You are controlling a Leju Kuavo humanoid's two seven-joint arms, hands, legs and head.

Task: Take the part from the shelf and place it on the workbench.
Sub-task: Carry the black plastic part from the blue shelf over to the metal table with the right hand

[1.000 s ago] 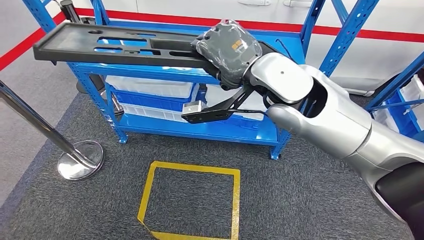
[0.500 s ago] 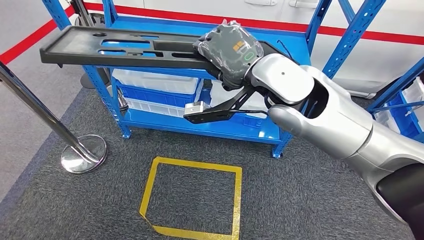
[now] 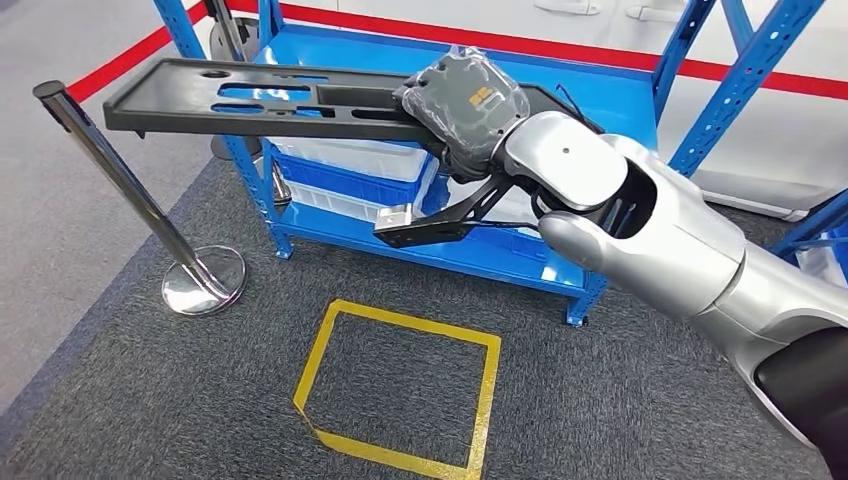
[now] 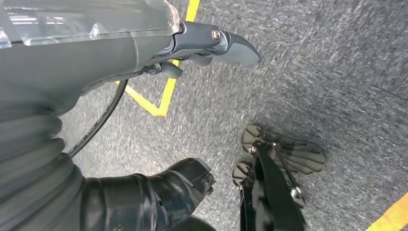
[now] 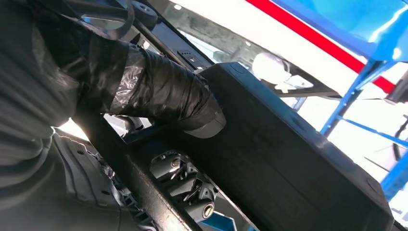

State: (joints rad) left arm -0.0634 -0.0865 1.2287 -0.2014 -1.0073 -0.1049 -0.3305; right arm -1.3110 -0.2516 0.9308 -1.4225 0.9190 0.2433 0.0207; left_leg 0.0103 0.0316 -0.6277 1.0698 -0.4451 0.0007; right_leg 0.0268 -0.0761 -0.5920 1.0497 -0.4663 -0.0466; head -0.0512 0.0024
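While the right hand (image 3: 462, 100) grips one end of the long black part (image 3: 260, 97), the rest juts leftward above the blue shelf (image 3: 440, 250); the left hand (image 4: 144, 53) hangs with fingers spread, holding nothing.

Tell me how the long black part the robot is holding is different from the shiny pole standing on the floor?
The black part is flat and wide, with long slots cut through it; the pole is thin and round. The part lies level in the air, gripped by the right hand; the pole stands upright on its own round base on the carpet. The part is dull black, while the pole is mirror-bright. Both are long.
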